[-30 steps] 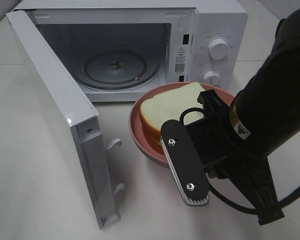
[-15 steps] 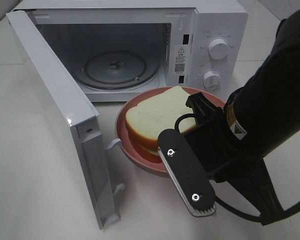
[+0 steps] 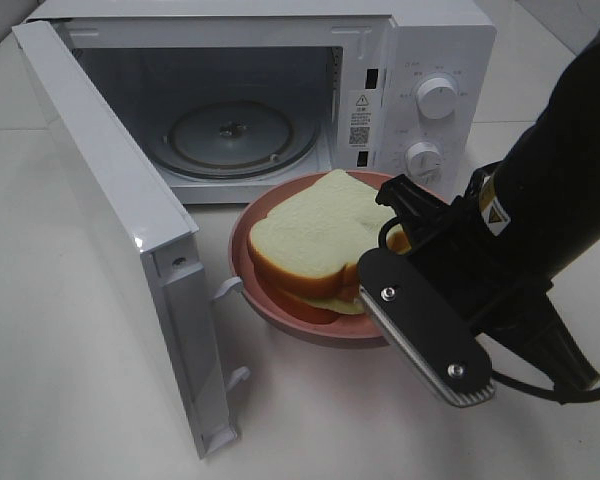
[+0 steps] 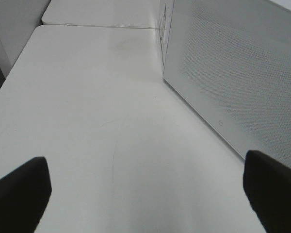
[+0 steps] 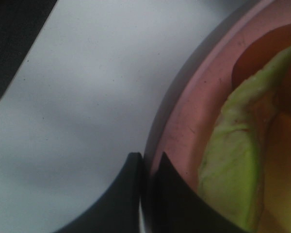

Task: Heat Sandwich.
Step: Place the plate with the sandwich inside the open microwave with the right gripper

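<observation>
The sandwich (image 3: 315,230) lies on a round pink plate (image 3: 248,262) in front of the open microwave (image 3: 425,45). It has thick white bread with a brown crust. Its green leafy filling (image 5: 233,160) shows in the right wrist view. My right gripper (image 3: 385,275) is shut on the plate's rim (image 5: 184,121) at the near right side and holds the plate just off the table. My left gripper (image 4: 145,194) is open and empty, out of the exterior view, low over the bare table beside the outer face of the microwave door (image 4: 233,73).
The microwave door (image 3: 110,210) swings out to the left, its edge close to the plate's left rim. The glass turntable (image 3: 230,135) inside holds nothing. Two knobs (image 3: 438,97) are on the right panel. The white table (image 3: 60,380) spreads to the front left.
The plate with the sandwich has moved left, toward the microwave opening and the door's edge. My right gripper's body has swung to the right while holding the rim.
</observation>
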Robot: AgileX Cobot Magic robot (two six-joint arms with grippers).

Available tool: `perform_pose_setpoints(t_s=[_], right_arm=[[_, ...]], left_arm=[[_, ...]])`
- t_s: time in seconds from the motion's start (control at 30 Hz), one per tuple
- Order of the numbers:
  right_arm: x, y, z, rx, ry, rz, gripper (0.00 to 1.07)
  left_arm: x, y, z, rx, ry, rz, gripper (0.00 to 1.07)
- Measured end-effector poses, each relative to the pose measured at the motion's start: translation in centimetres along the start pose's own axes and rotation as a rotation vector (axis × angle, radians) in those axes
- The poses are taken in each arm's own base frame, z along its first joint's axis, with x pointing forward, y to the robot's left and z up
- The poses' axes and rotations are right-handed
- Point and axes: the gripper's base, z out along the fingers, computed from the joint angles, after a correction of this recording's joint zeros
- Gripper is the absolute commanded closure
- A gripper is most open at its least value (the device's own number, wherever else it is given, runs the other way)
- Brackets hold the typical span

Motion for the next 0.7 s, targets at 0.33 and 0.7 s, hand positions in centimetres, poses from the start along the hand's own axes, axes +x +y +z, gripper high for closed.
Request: perform_pose_setpoints(t_s=[0.33,0.7], right_arm=[[1.6,-0.6,0.2,0.039,-0.067,-0.089,1.04],[1.4,-1.4,0.9,0.098,-0.084,-0.104,1.04]], left_arm=[[0.0,0.0,0.0,0.0,0.0,0.0,0.05],[0.0,0.0,0.0,0.0,0.0,0.0,0.05]])
